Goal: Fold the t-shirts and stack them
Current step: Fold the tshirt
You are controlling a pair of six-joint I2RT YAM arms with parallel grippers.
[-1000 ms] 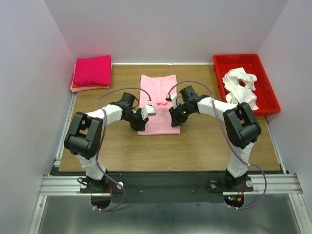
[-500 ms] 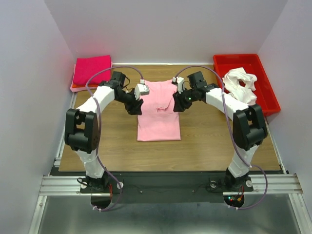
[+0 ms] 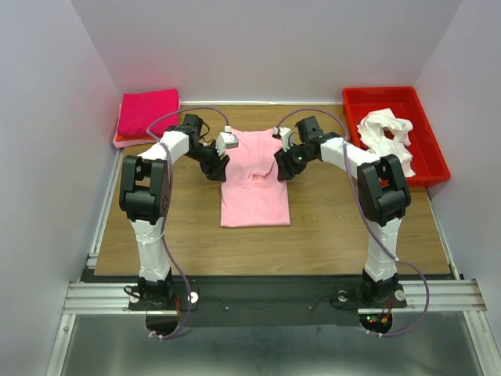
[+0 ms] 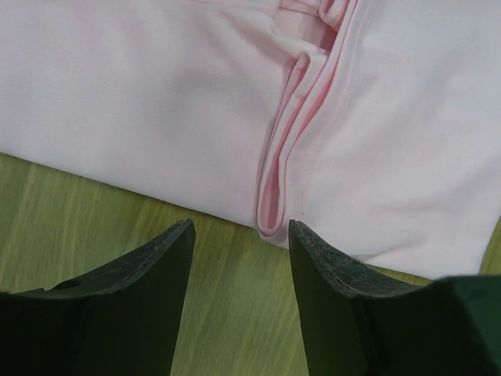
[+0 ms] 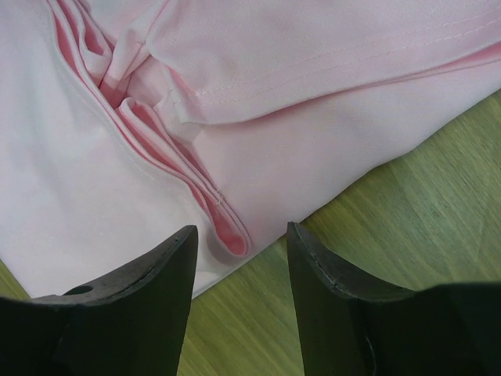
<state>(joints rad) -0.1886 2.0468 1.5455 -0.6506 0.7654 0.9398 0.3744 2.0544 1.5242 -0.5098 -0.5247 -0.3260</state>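
Observation:
A pale pink t-shirt (image 3: 255, 188) lies folded on the wooden table, with a fold across its middle. My left gripper (image 3: 221, 168) is open at the shirt's left edge; in the left wrist view (image 4: 241, 235) the jaws stand apart over bare wood, just short of the rolled fold end (image 4: 274, 211). My right gripper (image 3: 279, 168) is open at the shirt's right edge; in the right wrist view (image 5: 241, 239) its jaws flank the fold's end (image 5: 227, 231) without holding it. A stack of folded magenta and orange shirts (image 3: 147, 113) lies at the back left.
A red bin (image 3: 423, 145) at the back right holds a crumpled white shirt (image 3: 385, 135). White walls close in the table on three sides. Bare wood (image 3: 329, 227) lies in front of the pink shirt.
Both grippers drew the folded shirt a little toward the front, let go of the cloth and now stand open at the fold's two ends.

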